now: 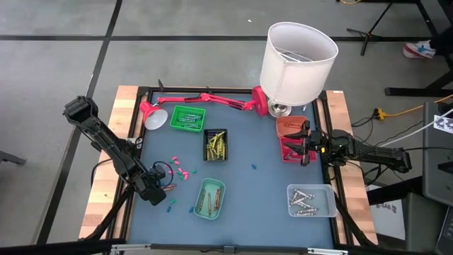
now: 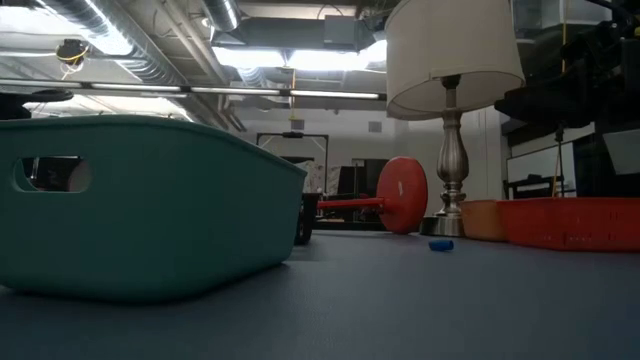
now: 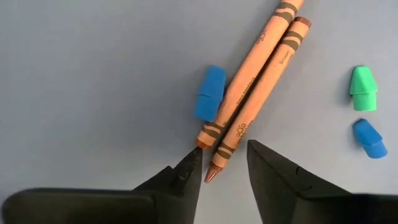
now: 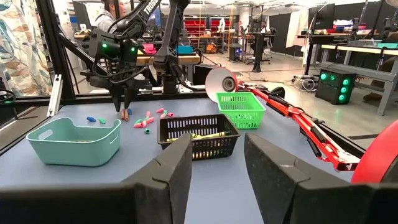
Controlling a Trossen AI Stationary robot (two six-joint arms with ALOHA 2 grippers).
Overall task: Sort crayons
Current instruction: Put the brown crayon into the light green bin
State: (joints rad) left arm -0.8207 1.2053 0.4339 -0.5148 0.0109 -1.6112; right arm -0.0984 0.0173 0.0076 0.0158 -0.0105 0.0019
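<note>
Left gripper, fingers apart, hovers over two paper-wrapped orange-brown crayons lying side by side at the table's eight o'clock. Centre on one crayon before closing. Right gripper waits, fingers apart, at three o'clock.

Left arm: we see black, slim links and a blocky black joint at its far end.
Left gripper: two matte black wedge fingers, with a grainy surface.
Right arm: black links, boxy wrist.
Right gripper: we see two broad black fingers with smooth flat faces.
Lights: small green lamps glow on the left arm's wrist housing.
</note>
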